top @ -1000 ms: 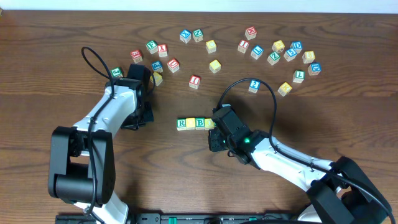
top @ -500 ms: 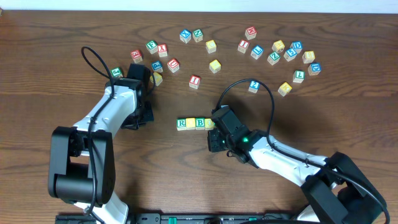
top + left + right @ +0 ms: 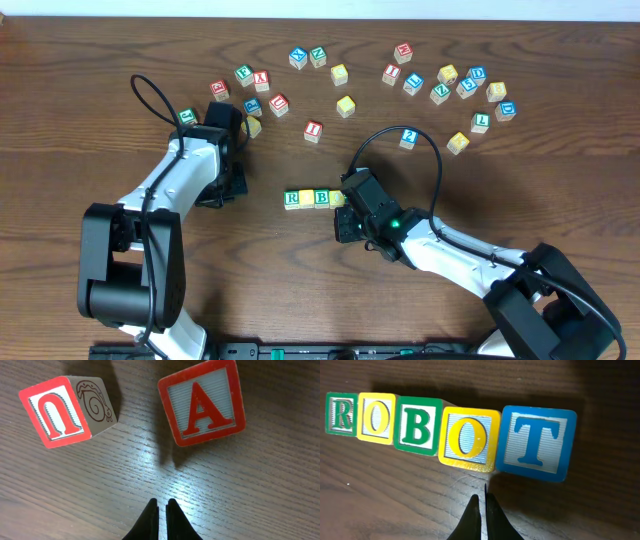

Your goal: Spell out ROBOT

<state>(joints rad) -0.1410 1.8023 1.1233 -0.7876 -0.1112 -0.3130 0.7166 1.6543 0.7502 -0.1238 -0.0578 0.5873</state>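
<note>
At left, our left claw [image 3: 161, 511] is pinched shut and empty over the wooden surface [image 3: 260, 485], near a red U block [image 3: 56, 412] and a red A block [image 3: 202, 402]. At centre, five blocks touch in a row [image 3: 420, 427] reading ROBOT. Our right claw [image 3: 483, 505], shut and empty, sits just on the near side of the second O [image 3: 468, 438].

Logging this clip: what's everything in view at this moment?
ROBOT row: five blocks, green R, yellow O, green B, yellow O, blue T; side by side at table centre.
Loose letter blocks: roughly two dozen; red, blue, green, yellow; scattered along the far side.
U block: one, red; by the left hand.
A block: one, red; beside the U block.
Table: one, brown wood.
Left hand: shut, empty, aimed between the U block and the A block.
Right hand: shut, empty, just short of the row.
</note>
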